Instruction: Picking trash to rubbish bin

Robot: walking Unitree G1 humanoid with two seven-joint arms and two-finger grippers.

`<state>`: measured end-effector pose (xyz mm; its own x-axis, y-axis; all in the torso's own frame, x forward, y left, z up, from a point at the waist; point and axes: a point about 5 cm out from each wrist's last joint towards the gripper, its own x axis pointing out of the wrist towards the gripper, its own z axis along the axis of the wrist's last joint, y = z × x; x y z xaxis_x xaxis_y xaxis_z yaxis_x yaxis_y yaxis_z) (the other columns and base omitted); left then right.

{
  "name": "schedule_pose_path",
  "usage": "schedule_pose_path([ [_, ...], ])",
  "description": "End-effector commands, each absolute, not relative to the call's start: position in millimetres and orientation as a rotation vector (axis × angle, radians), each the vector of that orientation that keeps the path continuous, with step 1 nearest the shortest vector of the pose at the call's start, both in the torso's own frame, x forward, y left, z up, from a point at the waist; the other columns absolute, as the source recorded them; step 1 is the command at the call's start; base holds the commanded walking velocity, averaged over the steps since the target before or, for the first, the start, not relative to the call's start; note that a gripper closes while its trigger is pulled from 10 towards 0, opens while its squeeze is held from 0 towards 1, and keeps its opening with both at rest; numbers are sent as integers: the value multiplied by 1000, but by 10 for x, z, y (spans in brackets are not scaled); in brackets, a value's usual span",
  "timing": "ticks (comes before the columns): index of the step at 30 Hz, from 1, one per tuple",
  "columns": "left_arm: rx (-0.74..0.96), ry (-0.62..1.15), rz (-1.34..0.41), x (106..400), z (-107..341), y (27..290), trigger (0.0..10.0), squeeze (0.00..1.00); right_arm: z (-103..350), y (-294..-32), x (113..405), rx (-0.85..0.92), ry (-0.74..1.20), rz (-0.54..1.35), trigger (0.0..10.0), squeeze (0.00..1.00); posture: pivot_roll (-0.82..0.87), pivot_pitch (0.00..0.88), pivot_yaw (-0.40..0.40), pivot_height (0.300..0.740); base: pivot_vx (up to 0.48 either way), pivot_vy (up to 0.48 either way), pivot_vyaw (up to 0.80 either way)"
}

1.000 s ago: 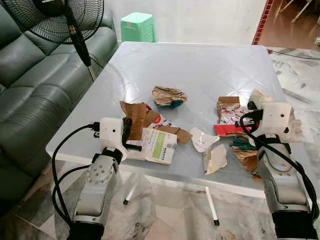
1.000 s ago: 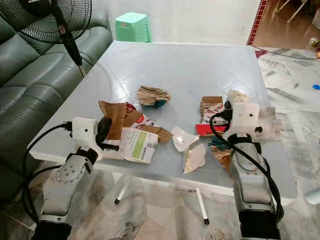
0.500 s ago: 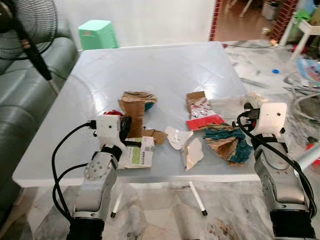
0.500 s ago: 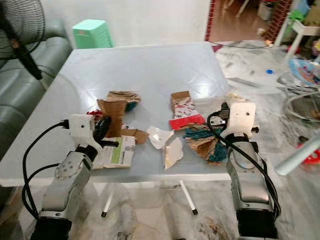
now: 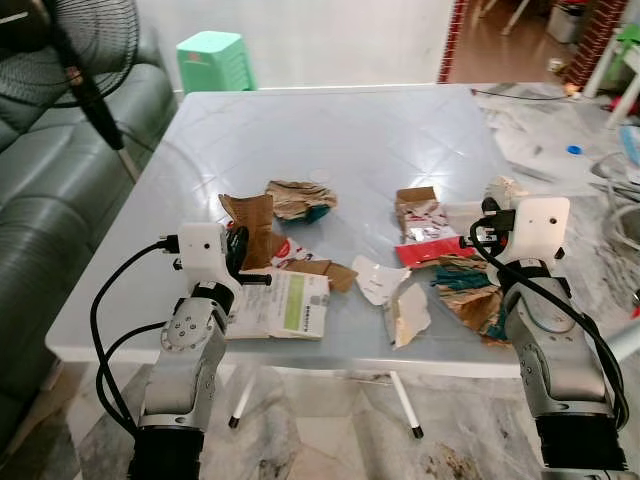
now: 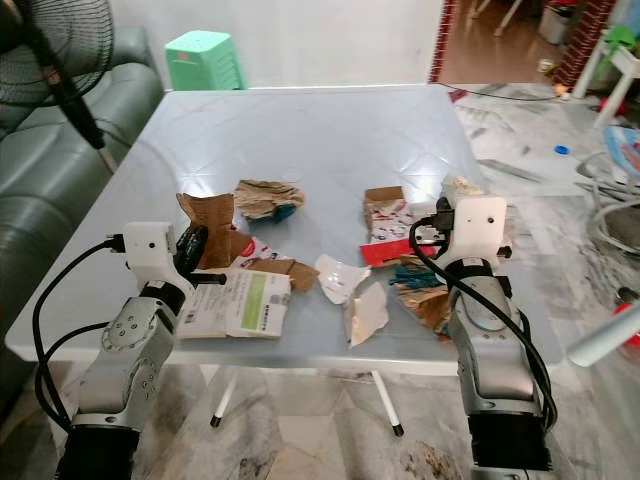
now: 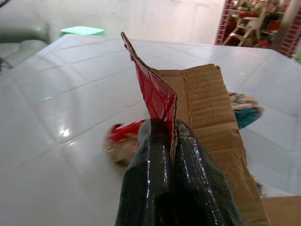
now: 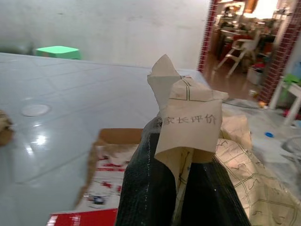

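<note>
Swinging back leftward, the head camera brings the sofa [image 5: 45, 190] and fan [image 5: 70, 50] further into frame than half a second ago, while both arms stay planted at the near edge of the surface [image 5: 330, 130] and the litter hasn't budged. Left gripper [image 7: 171, 132] is clenched: its fingers [image 7: 150, 160] pinch a cardboard scrap [image 7: 202, 103] with a red glossy face, standing on edge between them. That scrap sits near the near-left corner, just beside the printed carton [image 5: 285, 305] lying flat. Over on the right, the right gripper [image 8: 181, 141] is clamped on a crumpled paper [image 8: 188, 115] bearing printed characters, close to the right edge, above the teal-and-brown wrappers [image 5: 465, 290]. Both pieces look feather-light; the cardboard is stiff enough to hold by one edge, though it may tear along creases. The paper is soft and floppy, best taken by its bunched middle, or it could slip free on the way. No bin visible yet, so I'd judge carrying comes next.
</note>
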<state>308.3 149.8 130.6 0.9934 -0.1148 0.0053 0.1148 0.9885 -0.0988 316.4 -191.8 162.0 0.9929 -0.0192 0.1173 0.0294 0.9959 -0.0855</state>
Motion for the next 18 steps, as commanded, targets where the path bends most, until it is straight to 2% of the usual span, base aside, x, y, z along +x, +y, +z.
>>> schedule_pose_path([
  [1,-84,-1,-109,3090,1312,1507,10000,0,1703,-1903,3160,-84,-144,-17,10000,0,-67,24,29,740,0,0,0],
  [18,-87,15,-94,3097,1278,1508,10000,0,1705,-1903,3155,-81,-136,-9,10000,0,-75,27,28,740,0,0,0],
])
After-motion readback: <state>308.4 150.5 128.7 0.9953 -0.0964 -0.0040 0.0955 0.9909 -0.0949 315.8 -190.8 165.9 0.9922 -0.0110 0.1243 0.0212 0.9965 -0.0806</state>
